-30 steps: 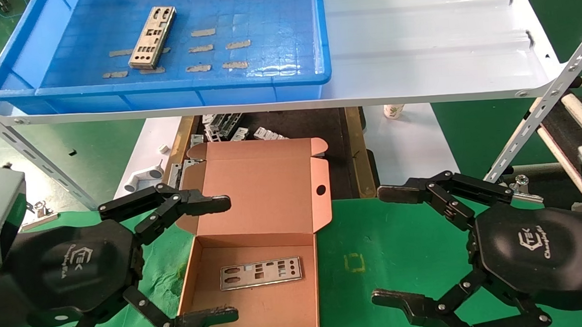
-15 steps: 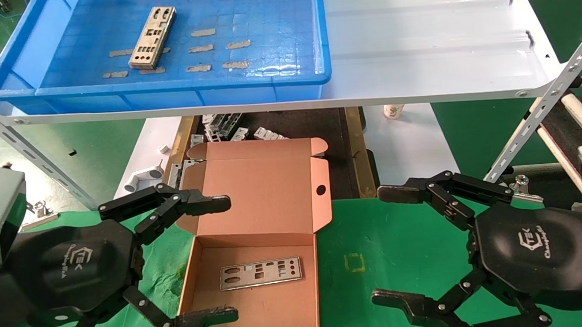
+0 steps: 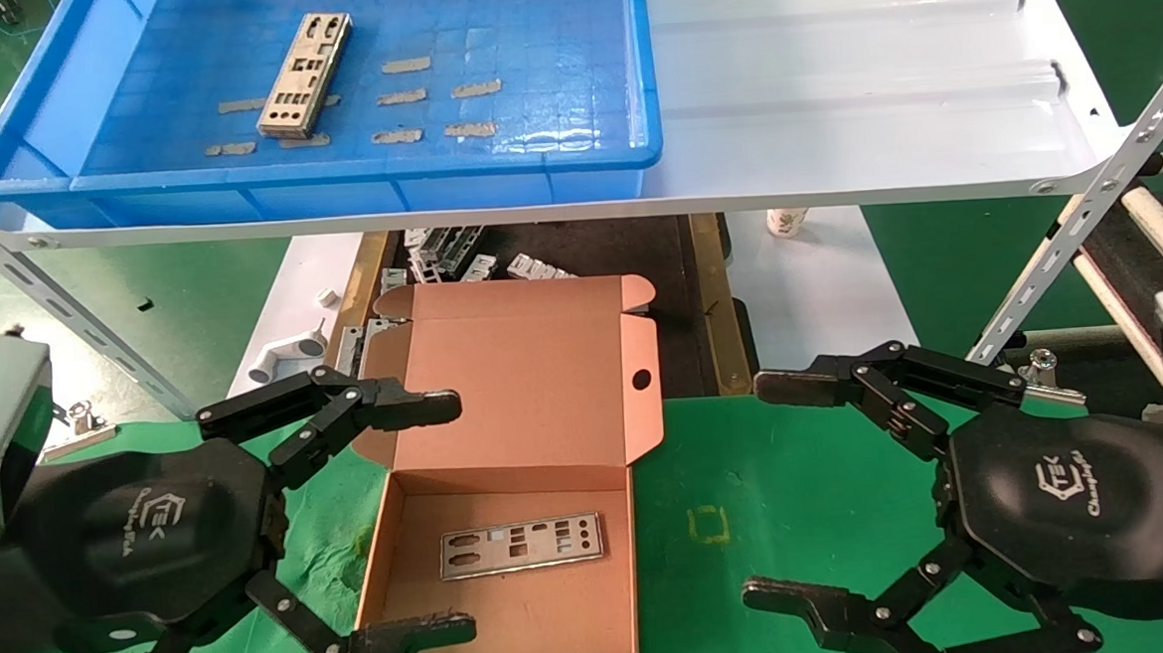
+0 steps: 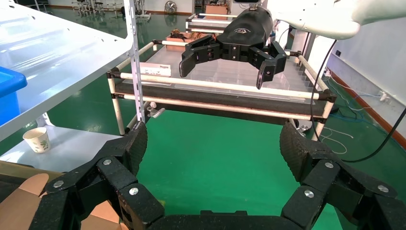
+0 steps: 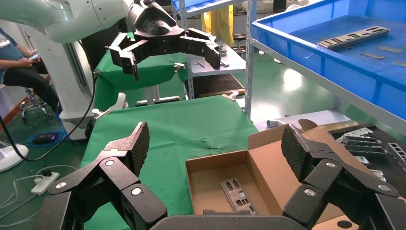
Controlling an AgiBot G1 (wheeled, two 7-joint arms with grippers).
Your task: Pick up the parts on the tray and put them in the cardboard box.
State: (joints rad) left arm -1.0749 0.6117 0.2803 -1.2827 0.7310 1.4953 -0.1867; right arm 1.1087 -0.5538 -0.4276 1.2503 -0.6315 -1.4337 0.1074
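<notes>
One silver metal part (image 3: 304, 75) lies in the blue tray (image 3: 619, 86) on the white shelf, left of the tray's middle; it also shows in the right wrist view (image 5: 353, 38). A second part (image 3: 521, 545) lies flat inside the open cardboard box (image 3: 427, 613), also seen in the right wrist view (image 5: 238, 195). My left gripper (image 3: 447, 518) is open and empty, low at the box's left side. My right gripper (image 3: 774, 491) is open and empty over the green cloth right of the box.
Small grey tape scraps (image 3: 430, 96) lie on the tray floor. Chunky metal brackets (image 3: 459, 258) are piled on a dark surface behind the box. The white shelf (image 3: 878, 102) overhangs the table. A paper cup (image 3: 786, 221) stands beyond it. A rack (image 3: 1134, 228) stands at right.
</notes>
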